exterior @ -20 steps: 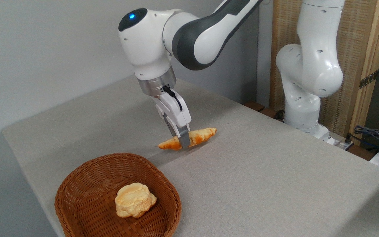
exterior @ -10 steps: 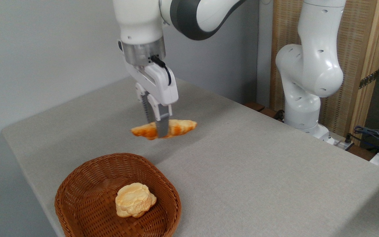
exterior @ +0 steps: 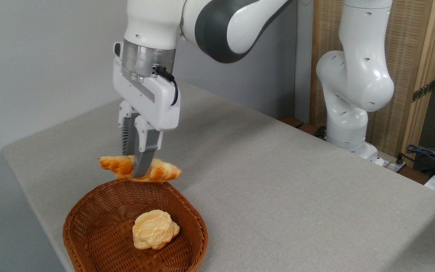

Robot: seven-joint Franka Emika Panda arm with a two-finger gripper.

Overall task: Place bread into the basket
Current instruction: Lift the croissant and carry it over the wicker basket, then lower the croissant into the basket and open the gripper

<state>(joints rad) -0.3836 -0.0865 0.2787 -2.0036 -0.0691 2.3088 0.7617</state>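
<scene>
Tool (exterior: 137, 172) pinches flat lobed golden bread (exterior: 157, 172) w/ grey fingers, above woven wicker basket (exterior: 93, 223) rim.

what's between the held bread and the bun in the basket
Nothing: only bare wicker of the basket separates the bread from the bun, seen by the fixed camera.

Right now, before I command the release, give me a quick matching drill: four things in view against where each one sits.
Things:
1. bread
2. pale bun
3. basket
4. gripper

Places or states:
A. lying inside the basket
B. resting on the table, near its front left corner
C. shut around the golden pastry
D. held in the air by the basket's far rim

Pairs: 1-D, 2-A, 3-B, 4-C
</scene>
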